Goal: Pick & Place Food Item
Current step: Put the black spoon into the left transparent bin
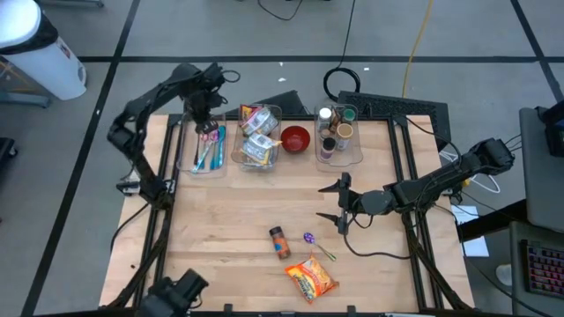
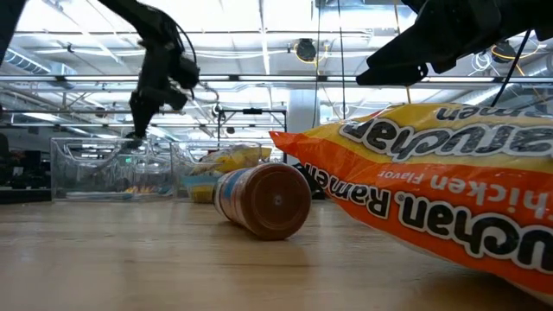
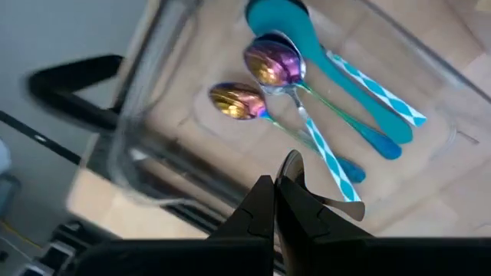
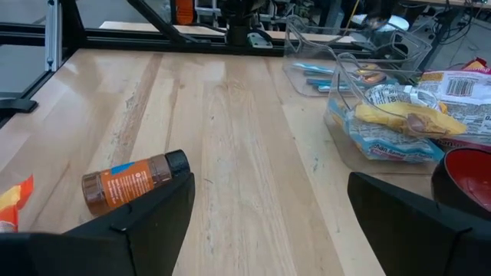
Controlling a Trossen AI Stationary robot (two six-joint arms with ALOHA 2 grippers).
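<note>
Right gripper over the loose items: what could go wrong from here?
1. The right gripper hangs open beside the spice bottle, which lies on its side; a nudge could set it rolling.
2. The ramen packet lies near the table's front edge and could be pushed off.
3. The left gripper, shut, is over the utensil bin and could snag a spoon.

a clear bin (image 1: pixel 201 150) at the counter's (image 1: pixel 229 211) far left holds teal spoons (image 3: pixel 360 107) and iridescent spoons (image 3: pixel 270 63). a red bowl (image 1: pixel 295 138) sits between the middle bin and a clear bin (image 1: pixel 339 141) of jars at the far right. a small purple spoon (image 1: pixel 310 239) lies near the front. a white bin (image 1: pixel 40 53) stands on the floor.
</note>
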